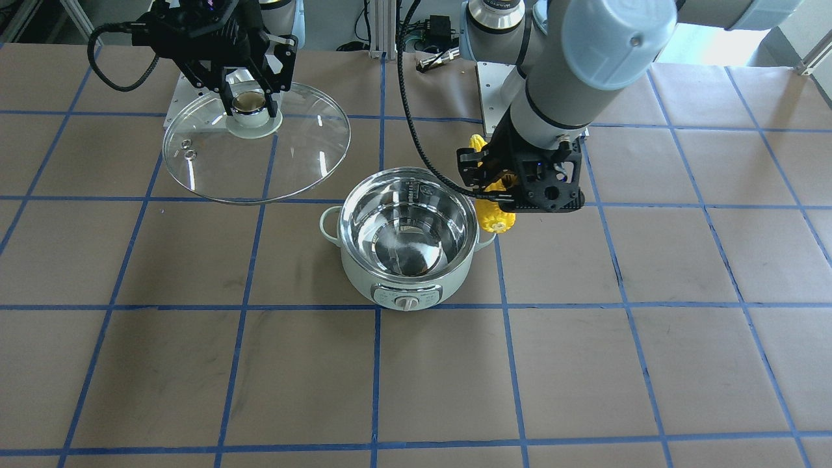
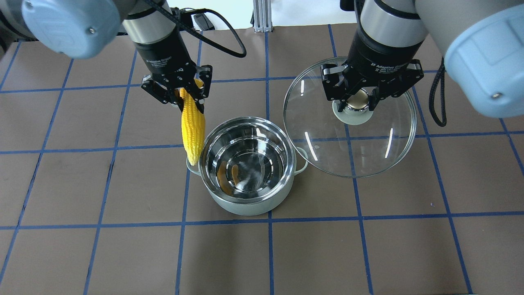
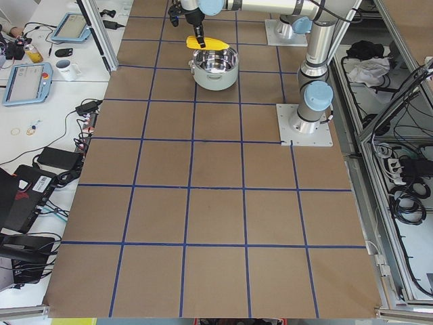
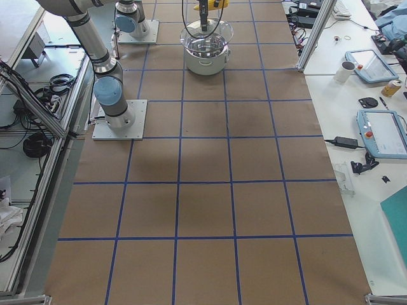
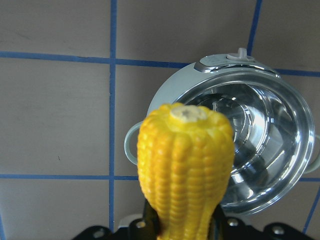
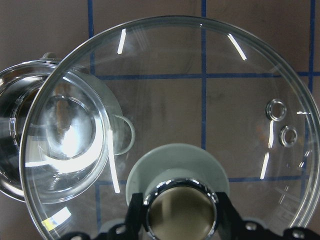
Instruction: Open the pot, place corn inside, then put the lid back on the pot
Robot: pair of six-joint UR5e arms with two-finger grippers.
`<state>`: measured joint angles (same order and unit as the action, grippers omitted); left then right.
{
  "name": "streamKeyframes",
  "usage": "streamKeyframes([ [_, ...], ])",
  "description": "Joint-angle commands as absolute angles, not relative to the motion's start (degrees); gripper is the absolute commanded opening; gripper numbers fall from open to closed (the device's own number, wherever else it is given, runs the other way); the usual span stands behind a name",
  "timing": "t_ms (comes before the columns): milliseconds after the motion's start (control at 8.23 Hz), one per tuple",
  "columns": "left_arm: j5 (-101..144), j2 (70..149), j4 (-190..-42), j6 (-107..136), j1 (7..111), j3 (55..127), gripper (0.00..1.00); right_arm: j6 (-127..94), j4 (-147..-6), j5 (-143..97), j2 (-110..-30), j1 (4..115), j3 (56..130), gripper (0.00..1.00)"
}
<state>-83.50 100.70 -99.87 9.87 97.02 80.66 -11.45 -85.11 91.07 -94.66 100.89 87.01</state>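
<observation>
Overhead exterior view has the pot (image 2: pixel 245 207) standing uncovered on the brown surface (image 2: pixel 82 184), near a crossing of the blue tape lines (image 2: pixel 114 149), with its steel bowl showing only reflections. The left tool (image 2: pixel 191 100) is clamped on one end of the corn (image 2: pixel 193 131), a finger pressed against each side of the cob. The corn slants down from that grip towards the pot. Its free end hangs just outside the rim, over the small loop handle (image 2: pixel 191 166) on the pot's left side, and no part of it is inside the bowl. From the left wrist camera the cob's blunt end points past that same handle, at the pot's rim, with the open bowl beyond it.

The right tool (image 2: pixel 359 103) is closed around the knob (image 6: pixel 180 210) of the lid (image 2: pixel 368 151), gripping it from above. The glass lid is off the pot and held to the pot's right. In the side views it sits higher than the pot's rim and clear of the surface. In the right wrist camera the lid's near edge overlaps the sight of the pot's right handle (image 6: pixel 127 135), but I cannot tell whether it hangs directly over it.
</observation>
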Motion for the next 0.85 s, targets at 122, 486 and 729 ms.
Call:
streamKeyframes([
  [122,-80.44,105.36,-87.22,10.81,104.31,87.61,0.0,-10.9,-84.02,90.79,-94.83,100.37,87.01,0.29],
  [486,-80.16,106.35,-86.13,10.2,104.85,90.7,0.0,-10.81,-83.85,90.79,-94.75,100.46,87.01,0.29],
  [729,-79.89,106.35,-86.22,9.93,104.85,91.67,0.0,-10.63,-83.76,90.79,-94.75,100.46,87.1,0.29],
])
